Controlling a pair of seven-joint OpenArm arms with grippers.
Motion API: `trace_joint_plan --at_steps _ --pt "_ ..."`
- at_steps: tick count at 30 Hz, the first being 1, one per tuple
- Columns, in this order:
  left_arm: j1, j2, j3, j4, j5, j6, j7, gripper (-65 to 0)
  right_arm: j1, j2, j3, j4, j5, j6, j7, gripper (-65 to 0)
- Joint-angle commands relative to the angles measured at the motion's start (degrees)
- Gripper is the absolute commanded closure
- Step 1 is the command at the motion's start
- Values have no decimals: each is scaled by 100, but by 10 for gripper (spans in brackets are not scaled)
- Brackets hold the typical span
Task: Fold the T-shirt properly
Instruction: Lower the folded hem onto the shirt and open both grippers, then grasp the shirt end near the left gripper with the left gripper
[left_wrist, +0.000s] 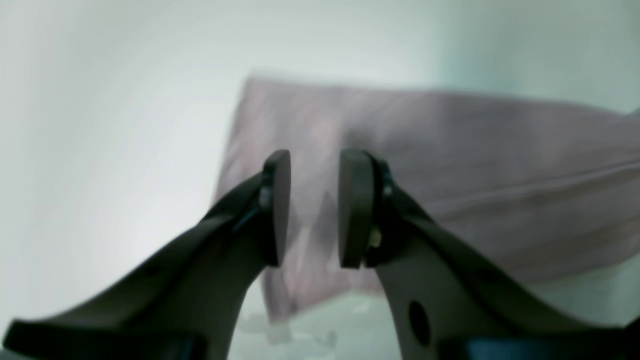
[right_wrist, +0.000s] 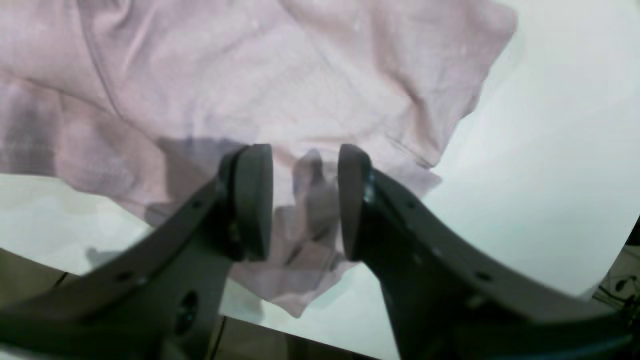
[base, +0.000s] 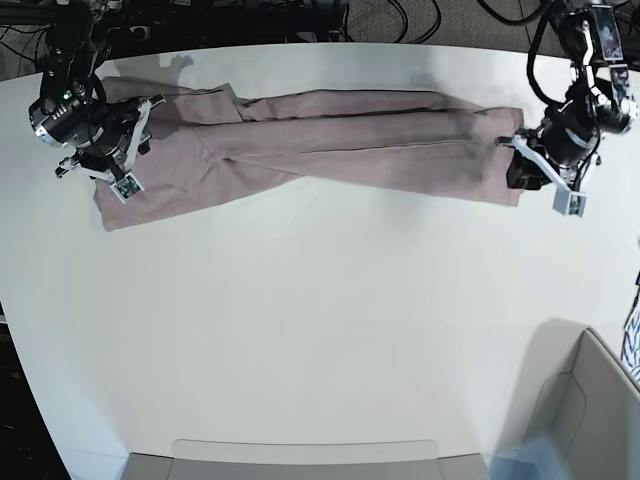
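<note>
Item: dusty-pink soft cotton T-shirt (base: 330, 135), stretched lengthwise across the table's far side; light, limp, wrinkle-prone. Take hold at end edges. Left gripper (left_wrist: 314, 207) and right gripper (right_wrist: 305, 202): jaws parted, empty

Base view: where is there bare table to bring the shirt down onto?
The table is bare in front of the T-shirt, down to the near edge. The grey bin crowds the near corner on that view's right. The far strip is crowded: left gripper and right gripper stand over the shirt's ends.
</note>
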Motion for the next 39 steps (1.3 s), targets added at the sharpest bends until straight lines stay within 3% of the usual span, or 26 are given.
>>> trace_joint_plan --at_steps 1,5,11,18,24,30,32,35,39 --pt "-54 -134 -22 -170 25 17 -21 -181 46 71 27 64 10 56 34 -224" --pt "-414 -151 22 -820 34 17 -30 -180 46 115 36 -191 10 65 43 -224" --pt "-406 -151 83 -1022 34 17 -179 -180 10 124 45 -631 10 65 491 -224" --pt "-441 -494 839 -2139 25 17 -891 -180 54 124 36 -701 19 65 509 -224" --pt "-441 -468 971 -2113 -19 -27 -891 -180 90 265 36 -710 28 65 517 -224" --pt "-441 -485 1833 -2148 16 -27 -891 -177 90 265 36 -710 28 65 517 -224" --pt "-441 -468 1921 -2253 25 -27 -891 -142 98 265 36 -710 28 65 517 -224" --pt "-441 -459 1894 -2693 25 -9 -891 -16 142 265 36 -710 28 65 517 -224" --pt "-520 -459 1534 -3370 25 -36 -891 0 177 265 36 -710 28 65 517 -224"
